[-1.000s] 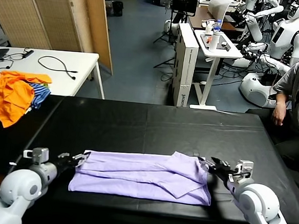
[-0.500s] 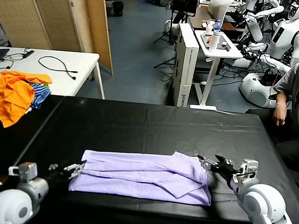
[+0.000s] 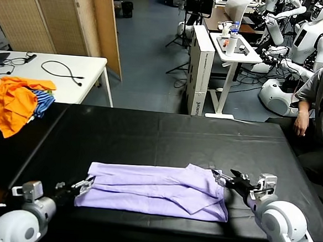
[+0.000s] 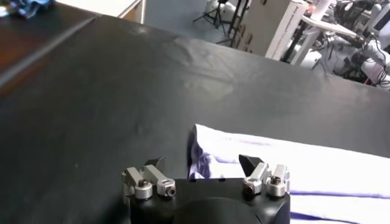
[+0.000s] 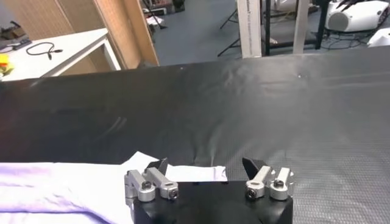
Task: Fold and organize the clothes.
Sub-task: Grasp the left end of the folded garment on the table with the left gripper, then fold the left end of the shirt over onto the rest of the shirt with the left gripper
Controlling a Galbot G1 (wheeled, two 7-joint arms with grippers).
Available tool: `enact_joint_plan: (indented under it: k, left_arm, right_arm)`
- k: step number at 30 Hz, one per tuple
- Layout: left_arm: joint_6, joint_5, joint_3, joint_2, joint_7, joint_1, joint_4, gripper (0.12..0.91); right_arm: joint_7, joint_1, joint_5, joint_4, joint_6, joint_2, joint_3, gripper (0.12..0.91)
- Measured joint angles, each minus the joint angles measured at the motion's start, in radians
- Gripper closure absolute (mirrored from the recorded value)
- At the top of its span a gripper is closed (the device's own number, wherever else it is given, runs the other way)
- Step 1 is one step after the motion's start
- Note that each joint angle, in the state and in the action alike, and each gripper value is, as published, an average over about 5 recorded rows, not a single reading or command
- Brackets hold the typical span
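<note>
The clothes, one pale lavender T-shirt (image 3: 156, 190), lie folded into a long flat band on the black table (image 3: 166, 135). My left gripper (image 3: 82, 183) sits low at the band's left end, open, its fingers just over the cloth edge. In the left wrist view the shirt (image 4: 317, 176) spreads ahead of the open left gripper (image 4: 201, 163), whose jaws hold nothing. My right gripper (image 3: 227, 178) is open at the shirt's right end. Through the right wrist view a pale corner of the shirt (image 5: 183, 173) lies between the spread jaws of the right gripper (image 5: 205, 165).
Orange garments (image 3: 13, 102) and a blue-and-white striped garment (image 3: 42, 101) are heaped at the far left by a white table (image 3: 70, 73) with a cable. A seated person (image 3: 320, 104) is at the right edge. A white cart (image 3: 233, 48) stands behind.
My left arm has drawn back toward the near edge, its fingers slipping off the shirt's left corner. The right gripper has shifted slightly to the right. The shirt lies as before.
</note>
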Motion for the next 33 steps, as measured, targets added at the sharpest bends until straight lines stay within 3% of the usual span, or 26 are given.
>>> enact_joint_plan:
  k: [6,9,17,20,27,33]
  left_arm:
    - [-0.013,0.008,0.003,-0.010,0.004,0.001,0.014,0.124]
    - [-0.024,0.008,0.003,-0.012,0.006,0.002,0.016,0.187]
    - [-0.041,0.038,0.017,-0.033,0.010,0.012,0.016,0.654]
    - [-0.047,0.060,0.023,-0.044,0.011,0.015,0.014,0.750]
    - [-0.054,0.082,0.028,-0.054,0.012,0.016,0.014,0.848]
    - [-0.073,0.147,0.027,-0.043,0.019,0.014,0.011,0.864]
  right_arm:
    - [-0.001,-0.001,-0.003,-0.001,0.001,0.001,-0.001,0.118]
    - [-0.002,-0.003,-0.006,-0.002,0.002,0.002,-0.002,0.118]
    - [-0.008,-0.003,-0.018,-0.003,0.004,0.006,-0.006,0.118]
    - [-0.011,-0.003,-0.022,-0.004,0.006,0.006,-0.006,0.118]
    - [-0.019,-0.003,-0.035,-0.007,0.012,0.010,-0.009,0.118]
    - [-0.022,-0.003,-0.041,-0.007,0.017,0.016,-0.011,0.118]
